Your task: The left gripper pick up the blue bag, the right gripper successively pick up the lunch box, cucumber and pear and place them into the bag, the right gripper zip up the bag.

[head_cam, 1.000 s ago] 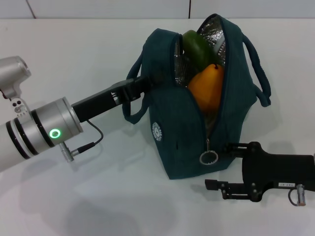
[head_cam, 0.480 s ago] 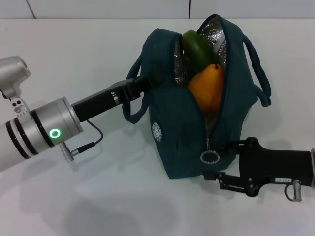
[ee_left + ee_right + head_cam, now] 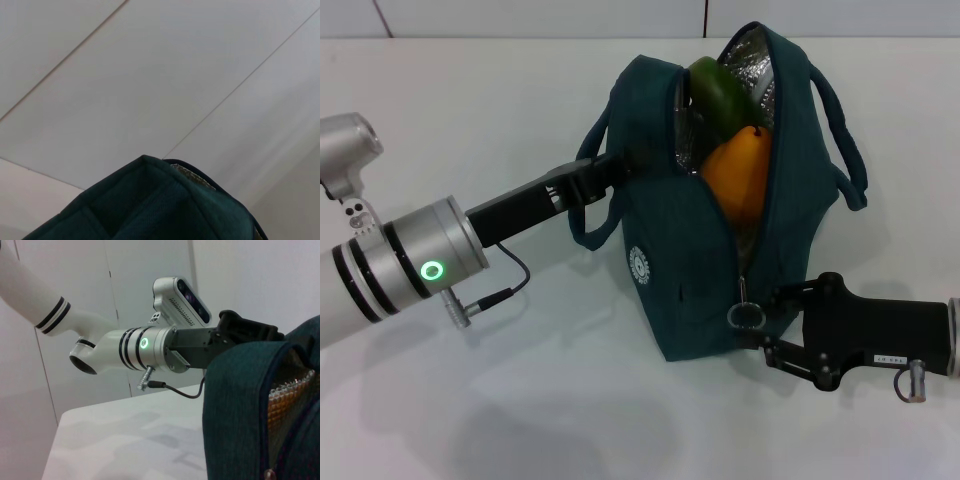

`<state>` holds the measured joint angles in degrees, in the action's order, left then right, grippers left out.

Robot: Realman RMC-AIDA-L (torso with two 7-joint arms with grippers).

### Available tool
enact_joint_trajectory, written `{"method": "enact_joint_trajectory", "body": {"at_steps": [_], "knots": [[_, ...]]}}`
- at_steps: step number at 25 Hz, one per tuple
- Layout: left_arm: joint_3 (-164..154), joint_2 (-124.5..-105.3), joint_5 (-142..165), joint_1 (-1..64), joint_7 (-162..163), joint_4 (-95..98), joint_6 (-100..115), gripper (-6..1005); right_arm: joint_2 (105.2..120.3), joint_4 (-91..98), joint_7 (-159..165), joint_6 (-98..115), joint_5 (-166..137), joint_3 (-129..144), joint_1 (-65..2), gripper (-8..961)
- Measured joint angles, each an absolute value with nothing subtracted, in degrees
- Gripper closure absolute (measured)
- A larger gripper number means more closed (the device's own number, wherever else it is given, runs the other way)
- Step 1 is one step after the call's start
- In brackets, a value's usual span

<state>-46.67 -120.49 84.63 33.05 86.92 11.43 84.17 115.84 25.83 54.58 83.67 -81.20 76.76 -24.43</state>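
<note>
One ring-pull point(image 3: 746, 314) between right pincer point(image 3: 767, 320) fingers.

From my head view, lighting is bright and even from above; the white tabletop point(image 3: 520, 400) carries only faint, soft shadows under my left arm. The foil lining point(image 3: 752, 62) glints. My left wrist view is soft close-up, and my right wrist view dimmer, greyish.

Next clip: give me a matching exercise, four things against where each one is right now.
Things:
1. yellow-orange pear
2. dark green cucumber
3. black left gripper
4. black right gripper

Places:
A. at the ring-pull zipper, low on the dark teal-blue fabric bag
B. in the bag's opening, nearest the camera
C. at the bag's upper side edge
D. behind the pear, against the foil lining

Pairs: 1-B, 2-D, 3-C, 4-A
</note>
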Motion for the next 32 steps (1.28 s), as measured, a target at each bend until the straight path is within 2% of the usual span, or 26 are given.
{"method": "enact_joint_trajectory", "body": {"at_steps": [4,9,15,25,32], "knots": [[-46.66,-120.5,84.63,33.05,86.92,11.43,84.19,897,115.84,25.83,54.57,83.53,-81.11,76.87,-24.43,596],[-46.67,-120.5,84.63,33.02,86.98,11.43,84.24,894,115.84,25.72,54.88,81.67,-79.4,77.7,-24.43,725],[-46.67,-120.5,84.68,32.79,86.97,11.43,84.3,891,115.84,25.48,54.96,81.64,-79.15,77.91,-24.44,932],[-50.43,-120.14,84.98,32.81,85.54,12.17,86.32,886,115.83,25.58,54.72,83.89,-78.65,77.86,-23.94,939],[-50.58,-120.12,83.28,32.78,82.1,12.32,86.42,752,115.69,25.8,54.61,84.56,-78.48,77.52,-23.58,938]]}}
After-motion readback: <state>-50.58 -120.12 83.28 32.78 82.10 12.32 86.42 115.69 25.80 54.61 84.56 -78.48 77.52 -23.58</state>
